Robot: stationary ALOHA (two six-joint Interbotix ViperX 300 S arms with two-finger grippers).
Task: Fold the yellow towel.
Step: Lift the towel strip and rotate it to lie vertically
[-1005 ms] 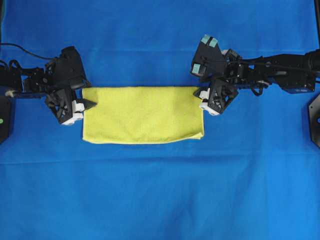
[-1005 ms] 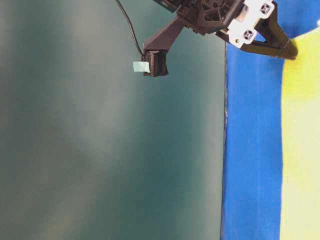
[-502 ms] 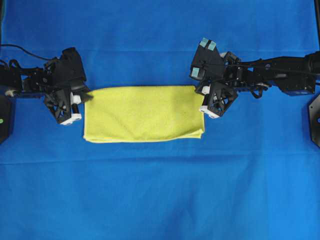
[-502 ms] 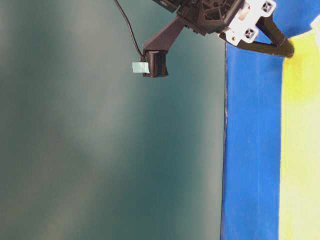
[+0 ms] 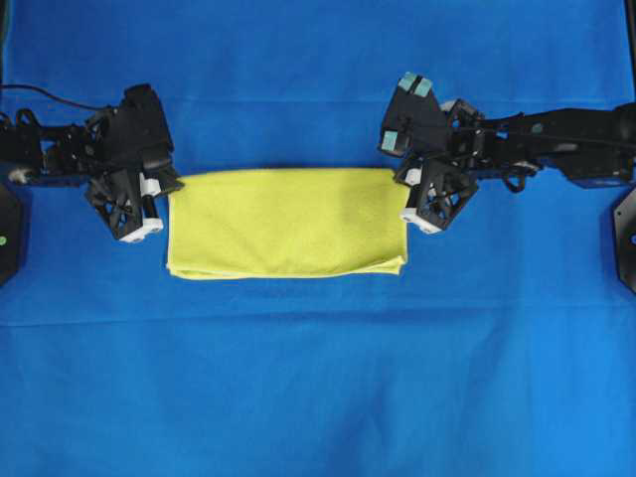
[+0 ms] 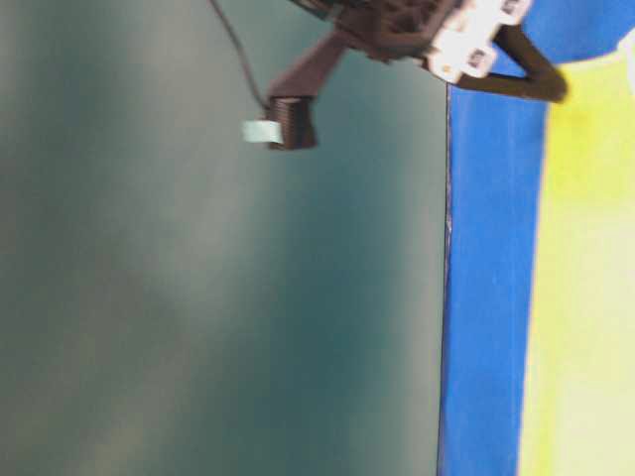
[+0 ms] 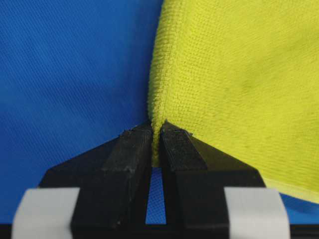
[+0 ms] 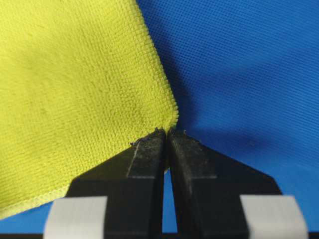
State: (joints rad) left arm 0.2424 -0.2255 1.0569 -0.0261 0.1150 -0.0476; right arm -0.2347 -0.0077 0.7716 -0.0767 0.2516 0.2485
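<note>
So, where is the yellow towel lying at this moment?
In the overhead view the yellow towel lies folded, slightly above centre of the blue table cloth, between the left hand and the right hand, each pinching an upper corner.

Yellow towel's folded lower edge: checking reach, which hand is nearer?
Neither, clearly: left hand pinches the yellow towel's upper-left corner, right hand its upper-right.

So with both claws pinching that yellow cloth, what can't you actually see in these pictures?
- Overhead view: the left gripper and right gripper fingertips show at the towel's upper corners.
- Table-level view: blurred; the yellow towel is cut off by the right edge.
- Wrist views: only one corner of the towel shows; how many layers each gripper has pinched cannot be told.
</note>
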